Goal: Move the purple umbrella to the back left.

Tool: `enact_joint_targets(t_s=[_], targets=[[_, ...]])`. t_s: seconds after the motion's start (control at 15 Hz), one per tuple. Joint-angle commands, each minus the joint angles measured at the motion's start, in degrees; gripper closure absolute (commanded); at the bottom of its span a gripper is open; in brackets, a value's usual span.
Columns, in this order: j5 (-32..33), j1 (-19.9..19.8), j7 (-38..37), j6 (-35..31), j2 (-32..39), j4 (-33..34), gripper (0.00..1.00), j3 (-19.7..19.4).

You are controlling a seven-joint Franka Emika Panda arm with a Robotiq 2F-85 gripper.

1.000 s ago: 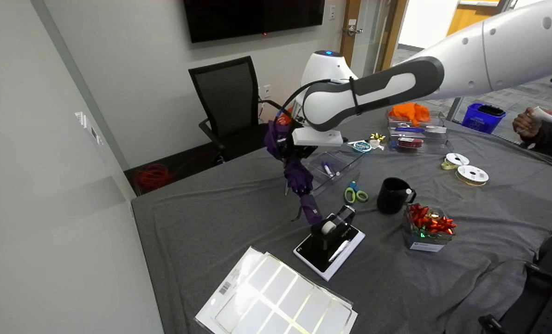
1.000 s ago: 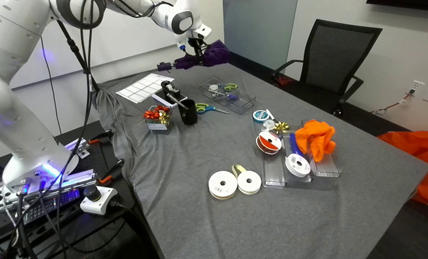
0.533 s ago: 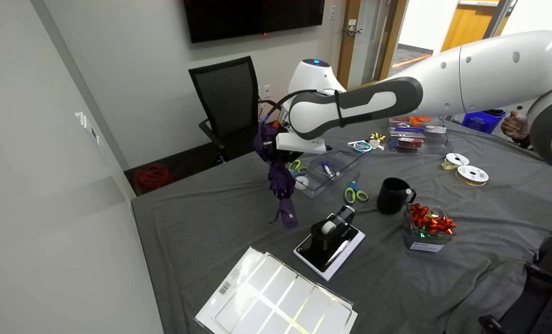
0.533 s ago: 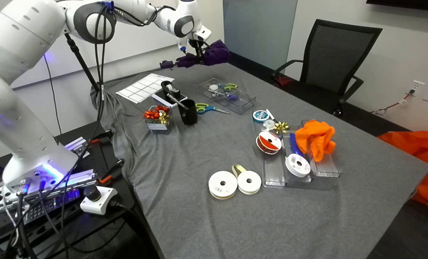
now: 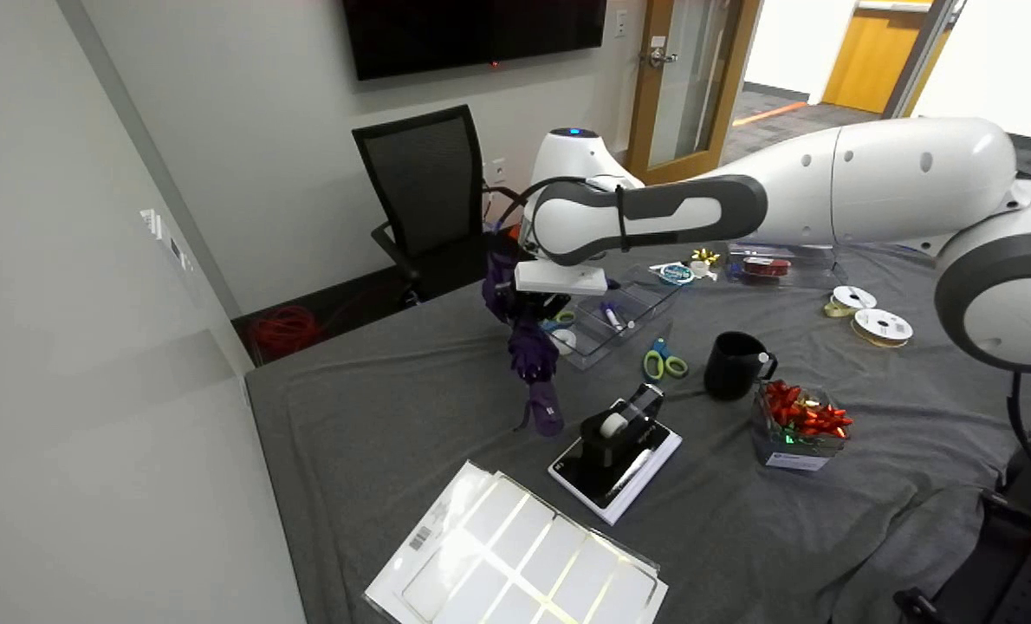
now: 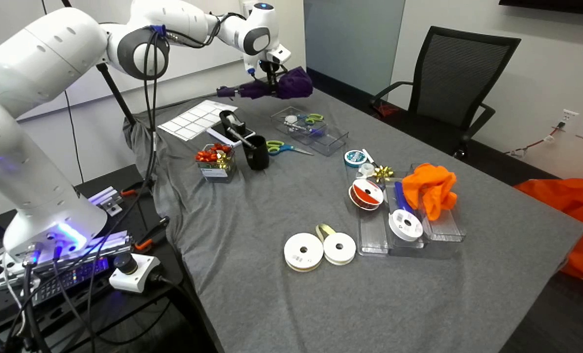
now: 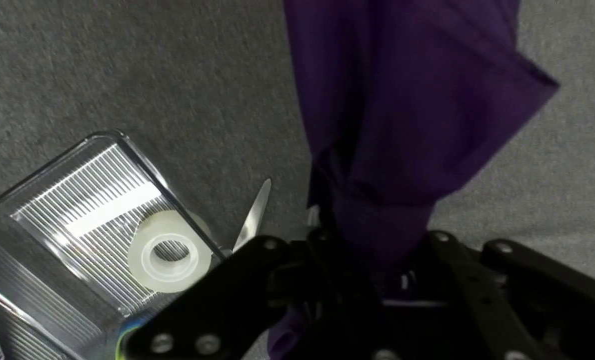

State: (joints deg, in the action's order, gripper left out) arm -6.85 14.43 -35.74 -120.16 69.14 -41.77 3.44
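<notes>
The gripper is clamped tight around the gathered fabric of the purple folding umbrella, which appears to hang above the gray tablecloth, beside the clear ribbed plastic tray. The grasp and lift look done, and the carry mostly so, if the patch beside the tray is the intended back left; lowering the umbrella next to the tray and letting go seem to remain.

- An office meeting room, apparently.
- Wide black flat screen on the pale wall.
- Black mesh-backed armchair beside the grey cloth-covered table.
- Wood-framed glass door with a metal handle.
</notes>
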Motion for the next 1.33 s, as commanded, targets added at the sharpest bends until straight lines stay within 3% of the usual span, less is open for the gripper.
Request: enact_joint_targets(t_s=[0.0,0.6,0.67,0.73,1.13,1.27], targets=[[0.16,0.25,-0.45,3.71,3.76,6.57,0.93,-0.74],[1.23,0.75,-0.32,1.24,7.56,10.71,0.93,-1.04],[1.45,0.82,-0.52,1.8,7.67,10.84,0.62,-1.2],[1.62,0.84,-0.49,1.88,7.82,10.97,0.45,-1.22],[2.84,0.74,-0.08,2.24,7.55,11.04,0.04,-1.12],[3.07,0.62,0.6,2.76,7.05,10.93,0.0,-0.9]])
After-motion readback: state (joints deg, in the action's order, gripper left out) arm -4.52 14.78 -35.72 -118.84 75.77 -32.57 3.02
